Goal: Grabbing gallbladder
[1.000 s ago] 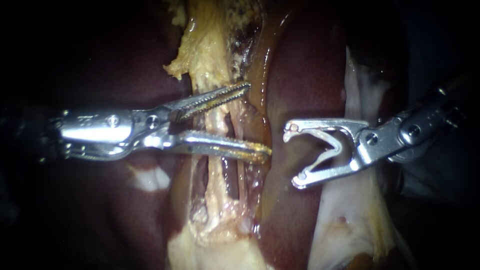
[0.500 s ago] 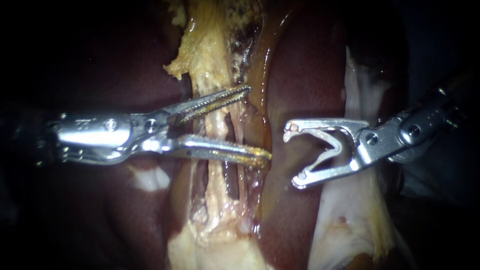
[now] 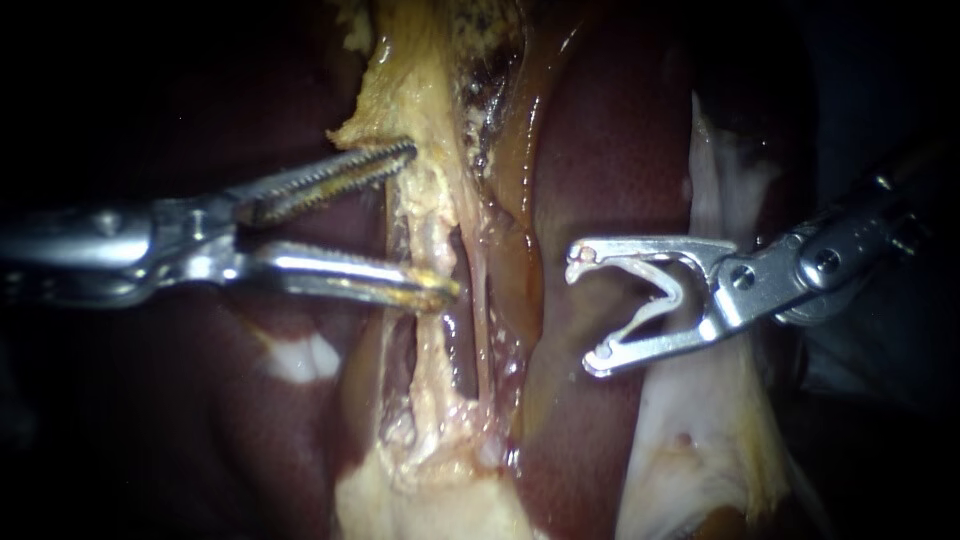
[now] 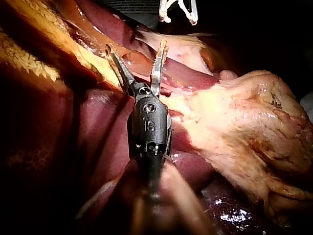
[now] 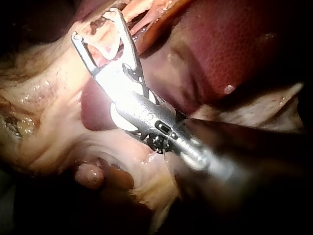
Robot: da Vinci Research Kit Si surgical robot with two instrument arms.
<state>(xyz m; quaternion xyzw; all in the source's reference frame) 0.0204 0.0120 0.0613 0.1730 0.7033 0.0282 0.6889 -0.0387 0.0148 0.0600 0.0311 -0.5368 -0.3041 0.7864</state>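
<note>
A ragged yellow tissue band (image 3: pixel 425 110) runs down the middle between dark red liver lobes (image 3: pixel 610 150), with thin strands (image 3: pixel 470 300) lower down. I cannot tell which part is the gallbladder. My left instrument (image 3: pixel 430 222) comes in from the left. Its serrated jaws are open, and their tips bracket the band's left edge without gripping it. The left wrist view shows the same open jaws (image 4: pixel 137 46) just over the yellow tissue (image 4: pixel 98 63). My right instrument (image 3: pixel 586 312) hovers over the liver, jaws wide apart with a white V-shaped clip (image 3: pixel 665 285) seated between them, as the right wrist view (image 5: pixel 95 24) also shows.
Pale whitish tissue (image 3: pixel 700 430) lies under and below my right instrument. An amber glossy streak (image 3: pixel 515 160) borders the yellow band. Bulky yellow fat (image 4: pixel 244 122) sits beside my left instrument. The view's edges are dark.
My left instrument has drawn back to the left and slightly up, its open jaws now at the yellow band's left edge instead of across it. My right instrument has not moved.
</note>
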